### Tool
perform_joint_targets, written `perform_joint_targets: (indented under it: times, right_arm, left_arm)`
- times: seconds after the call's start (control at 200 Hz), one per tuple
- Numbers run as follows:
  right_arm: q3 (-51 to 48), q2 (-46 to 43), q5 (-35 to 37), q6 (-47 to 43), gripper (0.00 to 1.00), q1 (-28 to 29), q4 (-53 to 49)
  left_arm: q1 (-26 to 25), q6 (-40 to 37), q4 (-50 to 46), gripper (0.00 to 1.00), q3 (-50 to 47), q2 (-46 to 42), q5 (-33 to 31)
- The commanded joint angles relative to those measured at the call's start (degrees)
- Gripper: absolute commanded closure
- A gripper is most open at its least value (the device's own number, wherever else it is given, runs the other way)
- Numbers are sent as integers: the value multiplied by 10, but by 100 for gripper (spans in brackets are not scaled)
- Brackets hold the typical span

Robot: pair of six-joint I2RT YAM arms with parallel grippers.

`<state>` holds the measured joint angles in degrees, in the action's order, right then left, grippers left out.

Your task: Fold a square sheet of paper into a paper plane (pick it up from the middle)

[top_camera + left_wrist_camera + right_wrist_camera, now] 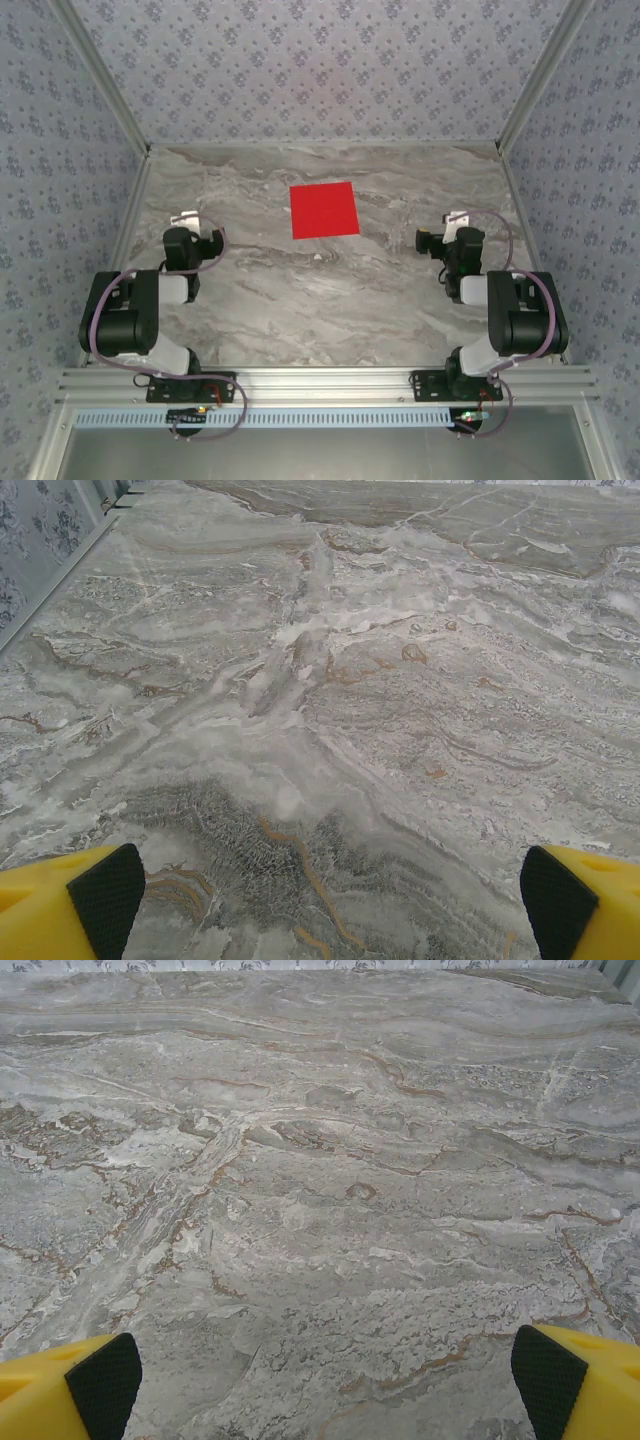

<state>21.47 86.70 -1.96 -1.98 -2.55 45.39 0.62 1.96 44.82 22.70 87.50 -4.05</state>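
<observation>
The square sheet of paper (323, 210) is bright red and lies flat on the grey marble table (330, 300), at the middle toward the back. It is a plain square with no creases, not a paper plane. My left gripper (192, 222) rests low at the left, well apart from the sheet. In the left wrist view the left gripper (330, 905) is open, its yellow fingers (60, 910) wide over bare marble. My right gripper (452, 222) sits at the right, also apart from the sheet. The right wrist view has the right gripper (325, 1385) open over bare marble.
Patterned walls (320, 70) close the table in at the back and both sides. A metal rail (320, 385) runs along the near edge by the arm bases. Bare marble lies between each gripper and the sheet.
</observation>
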Motion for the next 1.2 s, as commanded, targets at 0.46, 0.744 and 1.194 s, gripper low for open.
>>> perform_joint_targets:
  times: [0.46, 0.744, 1.194]
  right_arm:
    - [12, 4, 6, 7, 0, -1, -1]
    - [9, 3, 5, 7, 0, -2, 3]
    - [148, -101, 140, -8, 0, 59, -330]
  left_arm:
    - [1, -5, 13, 1, 12, 3, 9]
    - [1, -4, 15, 1, 11, 3, 10]
    - [1, 48, -248, 1, 111, -125, -54]
